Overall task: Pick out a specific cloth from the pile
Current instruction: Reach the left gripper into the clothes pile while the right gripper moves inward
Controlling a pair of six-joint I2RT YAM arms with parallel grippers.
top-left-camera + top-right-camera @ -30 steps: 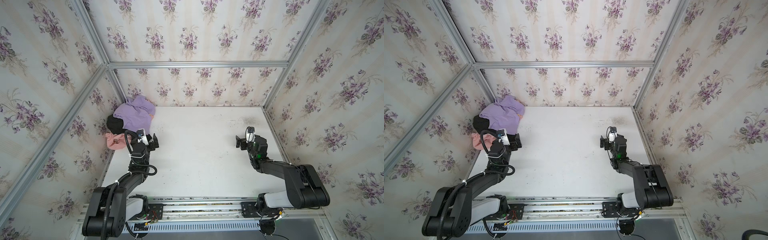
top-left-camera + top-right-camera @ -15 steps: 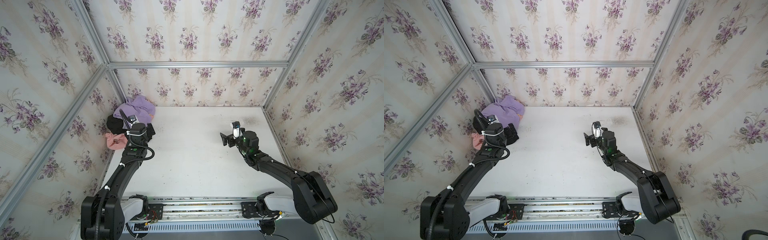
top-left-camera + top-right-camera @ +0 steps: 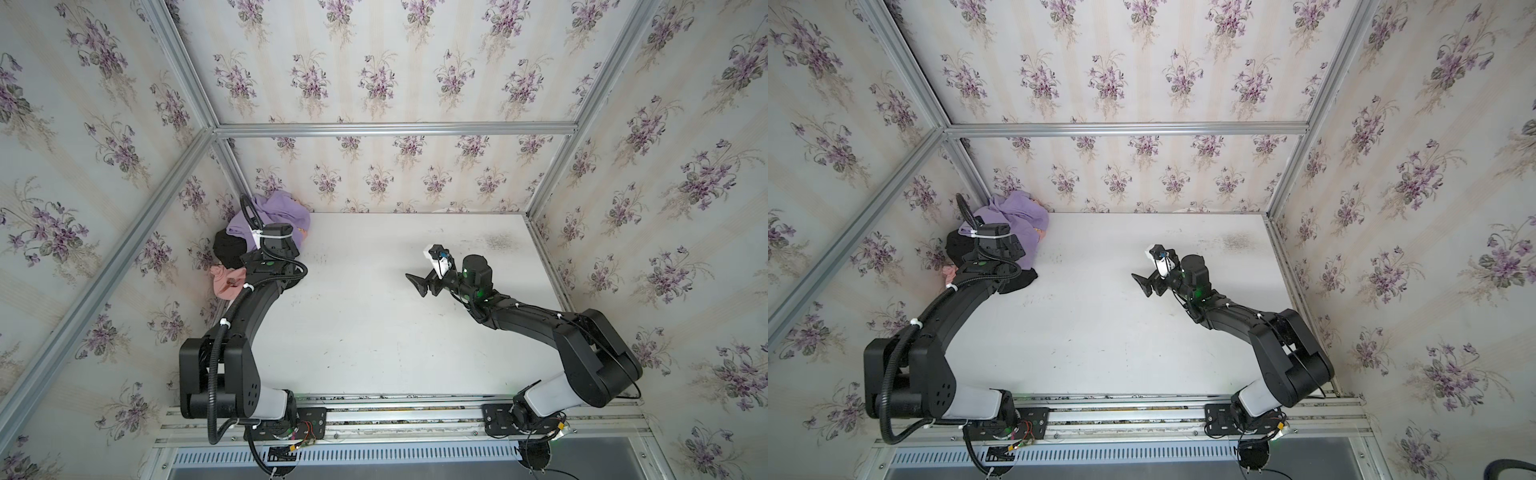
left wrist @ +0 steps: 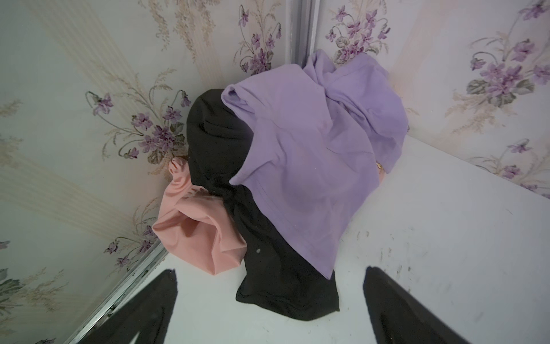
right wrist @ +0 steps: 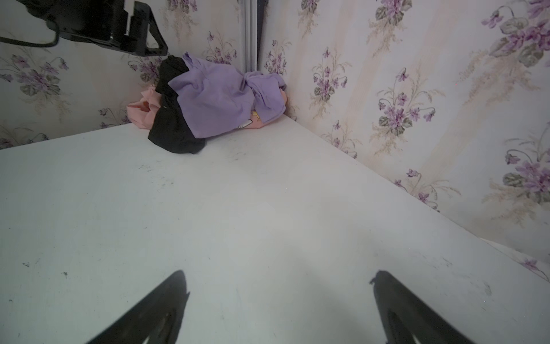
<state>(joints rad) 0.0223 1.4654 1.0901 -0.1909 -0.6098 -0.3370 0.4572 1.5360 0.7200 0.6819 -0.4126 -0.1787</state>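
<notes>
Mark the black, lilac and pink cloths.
black cloth (image 4: 276,286), left wrist view, free lower flap
lilac cloth (image 4: 303,155), left wrist view, broad middle panel
pink cloth (image 4: 196,235), left wrist view, bunched fold

The black cloth (image 4: 268,268) is matt, soft fabric; the lilac cloth (image 4: 297,149) smooth knit; the salmon-pink cloth (image 4: 193,232) faintly glossy. The white surface (image 4: 446,238) looks matt and scuffed, the frame (image 3: 395,129) brushed metal.

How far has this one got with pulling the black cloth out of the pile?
Done: nothing picked; the black cloth lies in the pile, partly under the lilac cloth. In hand: the left gripper hovers over its loose end, jaws open. Left: grip, pull it free. The right gripper is open over the table.
</notes>
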